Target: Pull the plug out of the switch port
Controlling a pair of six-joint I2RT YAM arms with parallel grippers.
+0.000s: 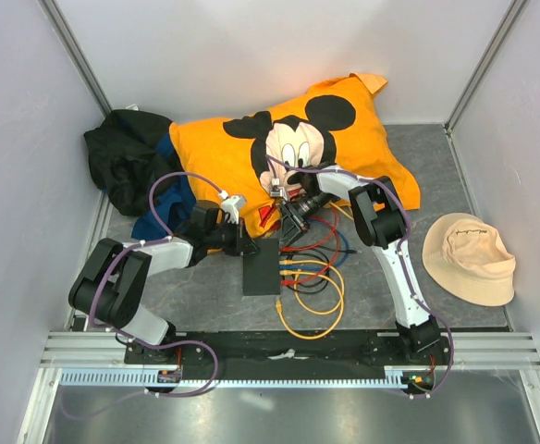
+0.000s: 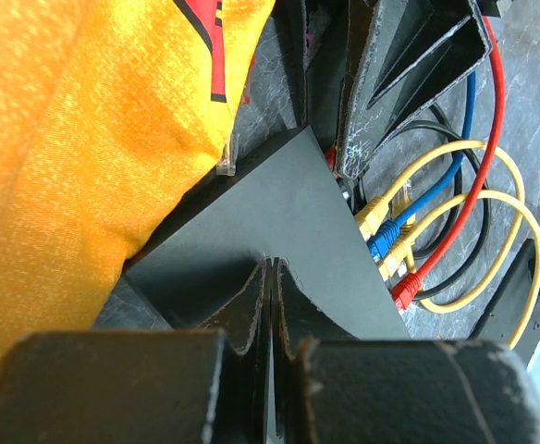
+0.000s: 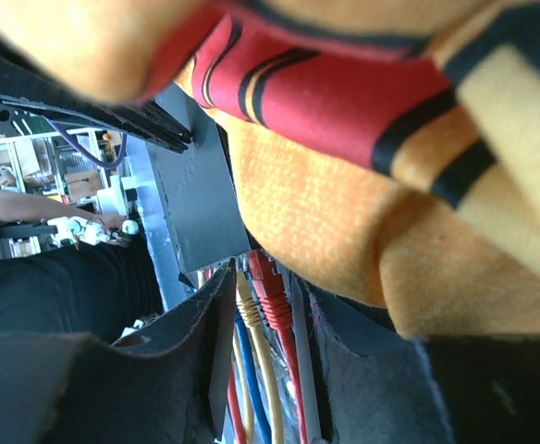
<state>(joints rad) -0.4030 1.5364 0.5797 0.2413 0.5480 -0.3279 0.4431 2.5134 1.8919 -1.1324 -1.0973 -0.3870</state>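
Orange Mickey Mouse pillow [image 1: 344, 148] hogs the far side of the top view, and both arms meet right at its near edge. The switch [image 1: 262, 265] lies just under the left gripper [image 1: 244, 244]. The right gripper [image 1: 291, 220] is at the switch's far socket corner, above a tangle of patch cables [image 1: 312, 287].

Left wrist view: the fingers are squeezed fully together with nothing between them, tips planted on the switch's flat top. A row of plugs [image 2: 386, 245], yellow, blue and red, runs off to their right.

Right wrist view: the jaws stand apart, straddling a red plug [image 3: 268, 282] and a yellow plug [image 3: 244, 289] seated in the switch just ahead of the fingertips. Not clamped yet, far as I can tell.

Where this could go sideways:
- With two plugs between the fingers, closing might catch both.
- It might pinch the boot without pressing the latch, and then the pull just drags the switch out from under the left tips.
- The pillow lies right beside the right gripper too, so fabric could snag.
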